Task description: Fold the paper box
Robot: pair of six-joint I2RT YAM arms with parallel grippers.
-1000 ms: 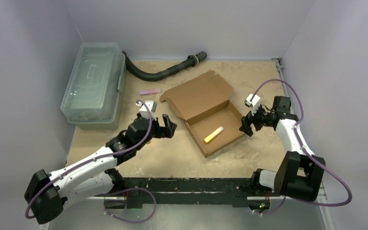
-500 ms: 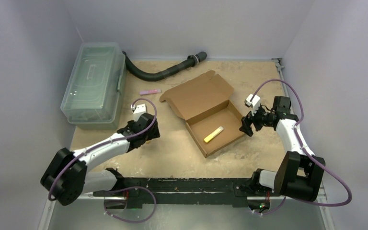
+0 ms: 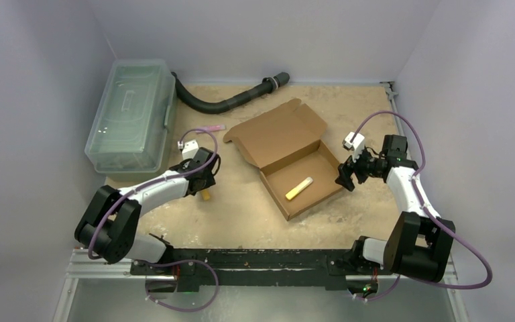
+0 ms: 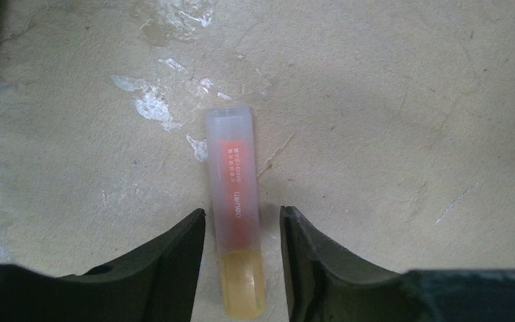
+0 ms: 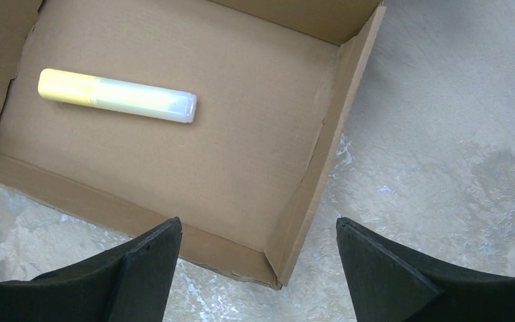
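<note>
The paper box (image 3: 276,133) lies in the middle of the table, its lid flat open at the back and its shallow tray (image 5: 241,141) at the front. A yellow highlighter (image 3: 299,188) lies in the tray (image 5: 117,95). My right gripper (image 3: 343,180) stands open just off the tray's right corner (image 5: 258,220), holding nothing. Left of the box, my left gripper (image 3: 204,184) points down over an orange highlighter (image 4: 231,168) lying on the table. Its jaws (image 4: 243,211) straddle the highlighter's lower end with a narrow gap on each side, so it is open.
A clear lidded plastic bin (image 3: 131,114) stands at the back left. A black hose (image 3: 224,102) curves along the back edge. A pink marker (image 3: 209,127) lies between the bin and the box lid.
My left arm has drawn back to the left and come down over the orange highlighter, and its jaws have narrowed around it. The right arm and the box have not moved.
</note>
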